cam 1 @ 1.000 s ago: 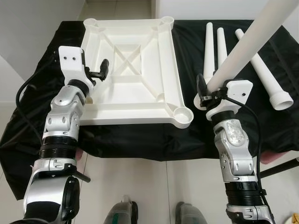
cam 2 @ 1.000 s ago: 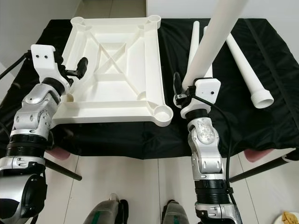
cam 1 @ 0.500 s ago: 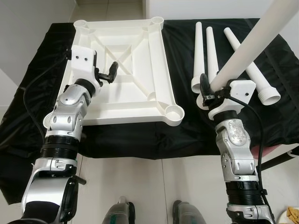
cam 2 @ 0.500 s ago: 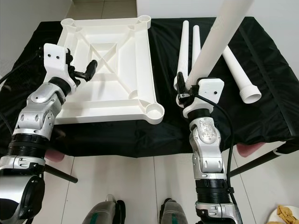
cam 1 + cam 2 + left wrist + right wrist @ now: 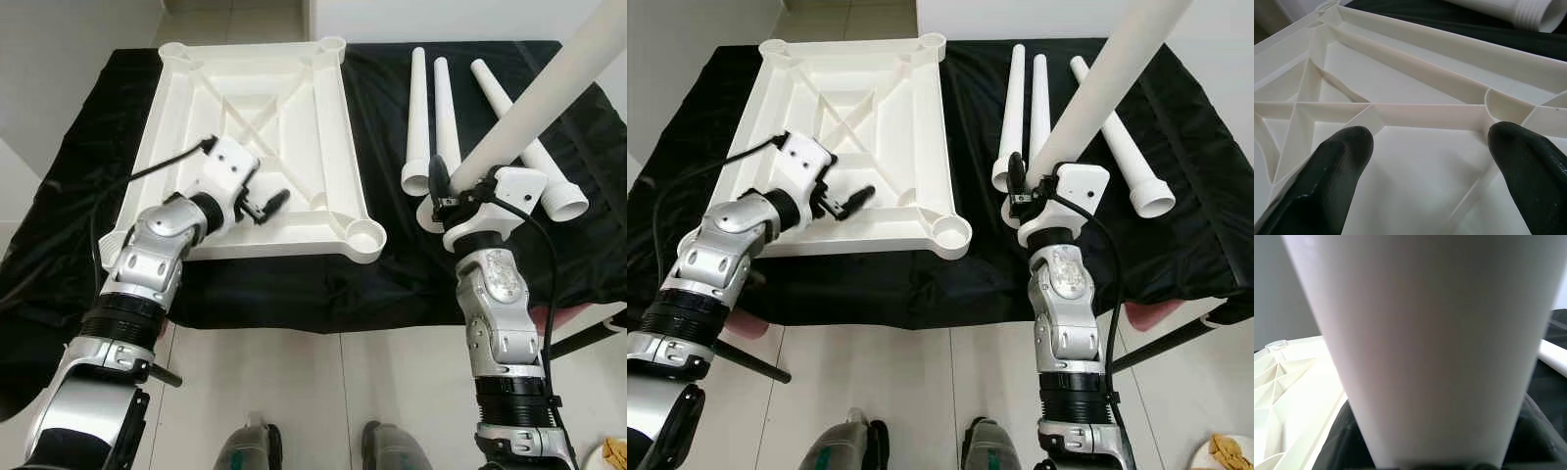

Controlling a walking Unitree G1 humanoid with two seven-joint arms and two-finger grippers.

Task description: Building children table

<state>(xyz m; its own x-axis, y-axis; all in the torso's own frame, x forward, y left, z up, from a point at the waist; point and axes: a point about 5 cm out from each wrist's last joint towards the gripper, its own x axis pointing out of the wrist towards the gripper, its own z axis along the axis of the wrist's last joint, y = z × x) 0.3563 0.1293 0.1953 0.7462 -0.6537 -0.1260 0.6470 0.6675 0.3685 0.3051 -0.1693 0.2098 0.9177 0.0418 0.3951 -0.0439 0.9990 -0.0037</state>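
Note:
A white children's table top (image 5: 294,69) lies upside down on a black cloth, ribs and corner sockets facing up. My left gripper (image 5: 268,203) hovers low over its near part, open, with nothing between the fingers (image 5: 1337,171); the ribs show just beyond them. The near right corner socket (image 5: 364,235) stands empty, right of that gripper. My right gripper (image 5: 443,192) is shut on the thick end of a white table leg (image 5: 549,98), which slants up and to the right above the cloth. The same leg (image 5: 1425,342) looms close in the right wrist view.
Three more white legs (image 5: 419,108) (image 5: 447,98) (image 5: 524,132) lie side by side on the black cloth (image 5: 392,274) right of the table top. Pale tiled floor lies in front of the cloth's near edge. A black rod (image 5: 583,343) pokes out at the lower right.
My left gripper swung from the table top's left rim down and right, over its near part, now pointing right. The right gripper still holds the leg. The view shifted slightly.

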